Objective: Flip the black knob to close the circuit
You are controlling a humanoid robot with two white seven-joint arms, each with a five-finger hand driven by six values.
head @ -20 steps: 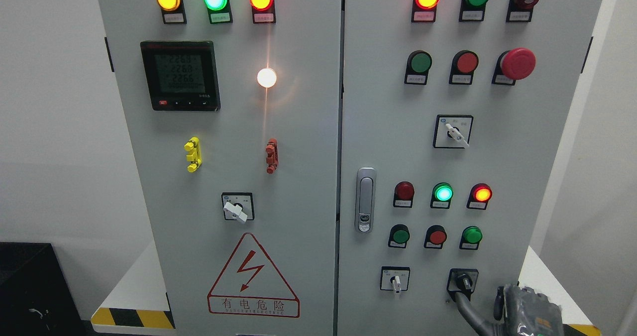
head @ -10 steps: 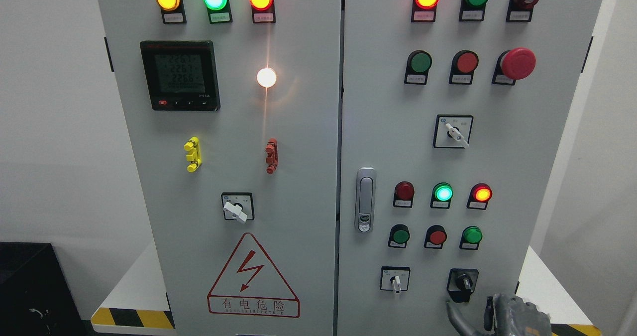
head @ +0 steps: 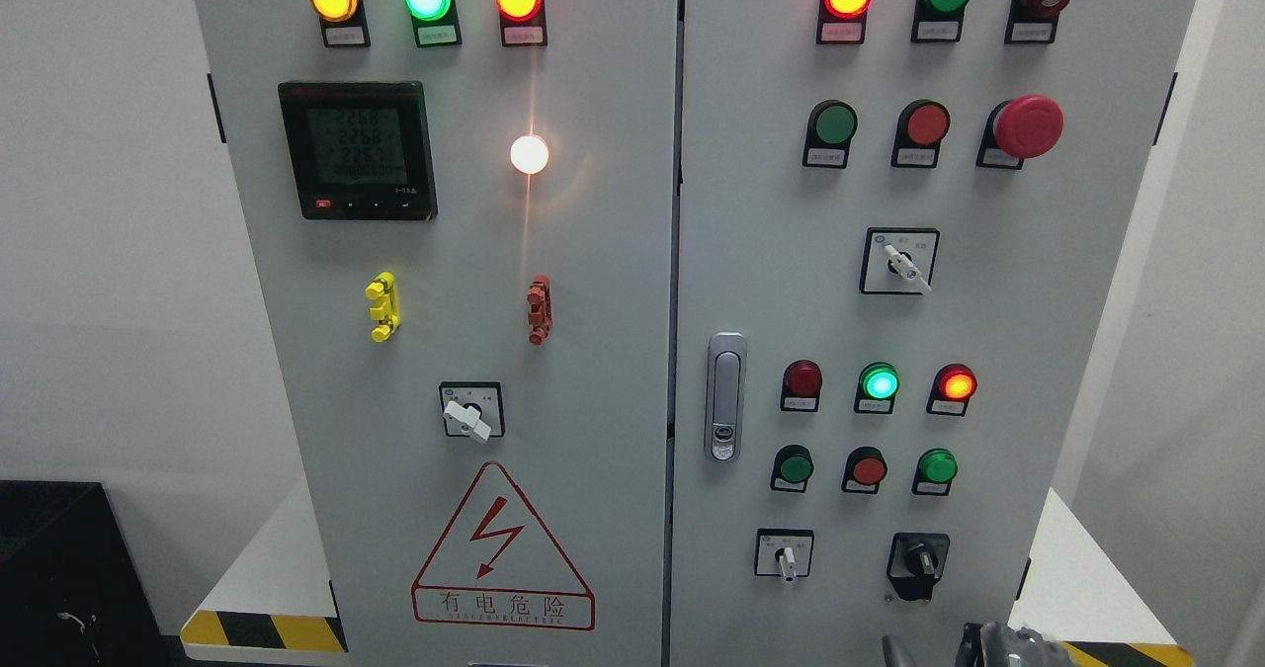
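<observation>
The black knob (head: 920, 559) sits on its black square plate at the lower right of the grey cabinet's right door (head: 988, 331), its handle pointing roughly straight up and down. Only the top of my right hand (head: 1000, 646) shows, at the bottom edge of the head view, below and slightly right of the knob and well apart from it. Nothing is touching the knob. My left hand is out of the picture.
A white selector switch (head: 786, 555) sits left of the knob, with push buttons (head: 869, 469) and lit lamps (head: 879, 383) above. A door latch (head: 725, 396) sits by the centre seam. The left door carries a meter (head: 357, 149) and warning triangle (head: 502, 548).
My right hand has dropped away from the knob, from touching it beside the plate to almost out of the picture at the bottom edge. The knob now shows in full.
</observation>
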